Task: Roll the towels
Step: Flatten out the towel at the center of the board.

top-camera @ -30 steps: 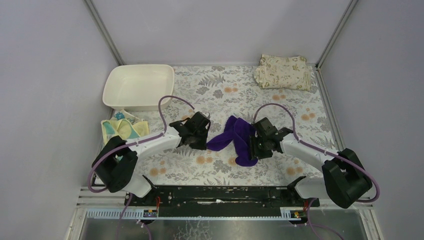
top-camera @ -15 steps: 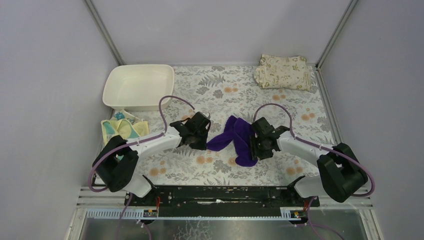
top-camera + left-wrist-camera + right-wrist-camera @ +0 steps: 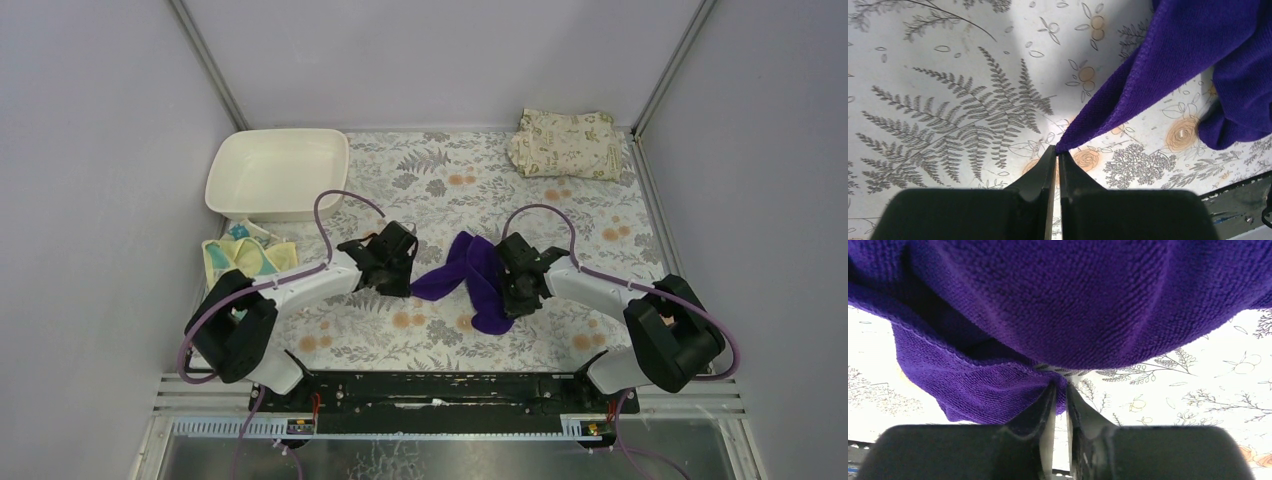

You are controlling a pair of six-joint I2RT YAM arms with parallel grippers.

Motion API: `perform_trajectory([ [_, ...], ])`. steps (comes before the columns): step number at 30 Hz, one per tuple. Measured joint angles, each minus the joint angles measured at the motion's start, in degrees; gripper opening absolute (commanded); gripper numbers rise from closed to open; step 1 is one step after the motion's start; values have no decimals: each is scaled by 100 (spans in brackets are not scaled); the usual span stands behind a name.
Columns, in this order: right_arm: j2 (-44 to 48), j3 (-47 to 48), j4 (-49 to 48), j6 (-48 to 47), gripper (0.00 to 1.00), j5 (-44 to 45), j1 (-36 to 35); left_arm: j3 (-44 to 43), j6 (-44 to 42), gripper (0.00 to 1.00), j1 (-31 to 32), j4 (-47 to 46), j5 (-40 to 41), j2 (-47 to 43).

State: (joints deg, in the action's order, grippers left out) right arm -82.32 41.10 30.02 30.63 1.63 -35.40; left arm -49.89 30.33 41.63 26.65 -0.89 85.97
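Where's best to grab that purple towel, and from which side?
A thin corner, approached low from the outer side: the purple towel is bunched in its middle, so probably only edges suit a narrow pinch. The left hand holds one corner so, the right hand an edge fold.

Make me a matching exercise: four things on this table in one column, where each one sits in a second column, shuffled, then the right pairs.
1. purple towel
2. white tub
3. beige leaf-printed cloth
4. yellow and teal towels

A. far right corner
B. in the middle
C. left edge, just nearer than the tub
D. far left corner

Pairs: 1-B, 2-D, 3-A, 4-C
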Motion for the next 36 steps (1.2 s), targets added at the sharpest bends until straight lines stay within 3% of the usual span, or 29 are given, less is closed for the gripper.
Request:
perform_trajectory([
  [6,0,17,17,114,0,96,-46,66,-26,0,-358,26,72,-138],
  [13,22,660,739,-66,0,1276,-66,-98,-326,0,-1154,374,466,-686],
  [20,507,2232,1121,-723,0,2555,317,-1250,-916,0,-1956,1012,1250,-1250],
  [27,1357,3082,1161,-1602,0,3340,826,-2649,-1545,0,-2319,1421,2247,-1788],
  [36,2791,3412,1220,-2503,0,3305,813,-3399,-1853,0,-2337,1869,2815,-3051],
])
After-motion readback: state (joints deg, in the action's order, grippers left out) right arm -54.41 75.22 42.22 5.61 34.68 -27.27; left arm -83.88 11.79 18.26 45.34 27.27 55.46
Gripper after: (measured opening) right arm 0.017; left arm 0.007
